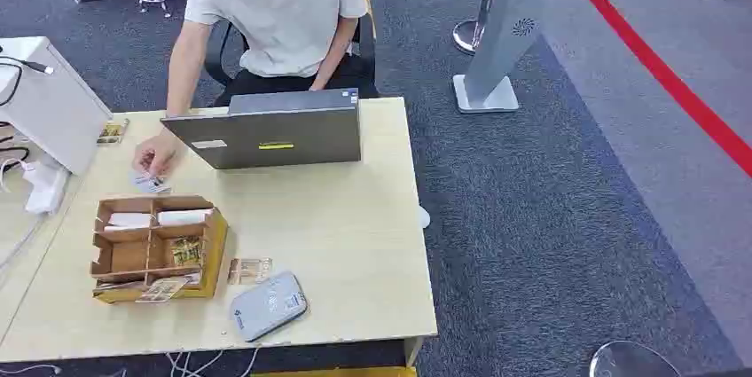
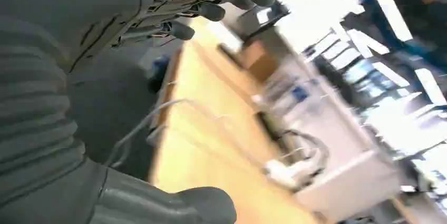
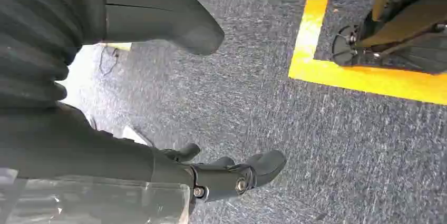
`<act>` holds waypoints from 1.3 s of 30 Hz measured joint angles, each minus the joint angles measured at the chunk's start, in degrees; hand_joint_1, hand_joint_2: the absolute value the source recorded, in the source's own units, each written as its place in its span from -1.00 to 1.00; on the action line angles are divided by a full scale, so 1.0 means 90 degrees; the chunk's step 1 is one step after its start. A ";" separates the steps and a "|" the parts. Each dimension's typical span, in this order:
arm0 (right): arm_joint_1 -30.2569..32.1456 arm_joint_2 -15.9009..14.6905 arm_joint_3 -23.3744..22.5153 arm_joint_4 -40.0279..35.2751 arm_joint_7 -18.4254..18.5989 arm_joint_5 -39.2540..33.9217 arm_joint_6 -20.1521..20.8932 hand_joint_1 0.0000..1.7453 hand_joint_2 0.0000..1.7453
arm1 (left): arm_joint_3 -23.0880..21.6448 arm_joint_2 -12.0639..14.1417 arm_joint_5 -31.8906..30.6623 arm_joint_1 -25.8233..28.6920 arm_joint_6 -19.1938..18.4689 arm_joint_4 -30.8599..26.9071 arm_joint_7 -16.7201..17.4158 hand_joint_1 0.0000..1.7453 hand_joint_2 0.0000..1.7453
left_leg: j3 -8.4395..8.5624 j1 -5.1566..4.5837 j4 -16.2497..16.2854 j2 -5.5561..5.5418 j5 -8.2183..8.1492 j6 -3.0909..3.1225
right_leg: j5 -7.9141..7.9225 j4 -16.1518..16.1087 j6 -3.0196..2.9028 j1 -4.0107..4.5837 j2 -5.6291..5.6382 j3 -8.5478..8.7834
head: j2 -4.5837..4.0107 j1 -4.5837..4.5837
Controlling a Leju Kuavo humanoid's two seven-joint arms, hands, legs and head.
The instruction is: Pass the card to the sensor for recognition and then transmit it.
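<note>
While a person's hand (image 1: 158, 157) holds a card (image 1: 149, 183) beside the cardboard organiser (image 1: 158, 247) and grey sensor (image 1: 268, 305), both robot hands, left hand (image 2: 158, 18) and right hand (image 3: 174, 103), hang empty with fingers apart.

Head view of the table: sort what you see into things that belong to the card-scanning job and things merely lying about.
Belonging to the job:
- grey sensor pad at the table's near edge
- cards by the pad
- cardboard tray of cards
- card under the person's hand

Lying about:
- laptop
- white box with cables
- grey stand on the carpet
</note>
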 joint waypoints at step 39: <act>0.0096 -0.0231 -0.0075 0.0090 0.0136 0.1107 0.0571 -1.00 1.00 | -0.1423 0.2050 -0.6717 -0.1285 -0.0404 -0.1262 0.2517 -1.00 1.00 | -0.0001 0.0000 0.0001 0.0003 -0.0001 0.0000 | 0.0001 0.0000 0.0000 0.0000 0.0006 -0.0004 | 0.0000 -0.0002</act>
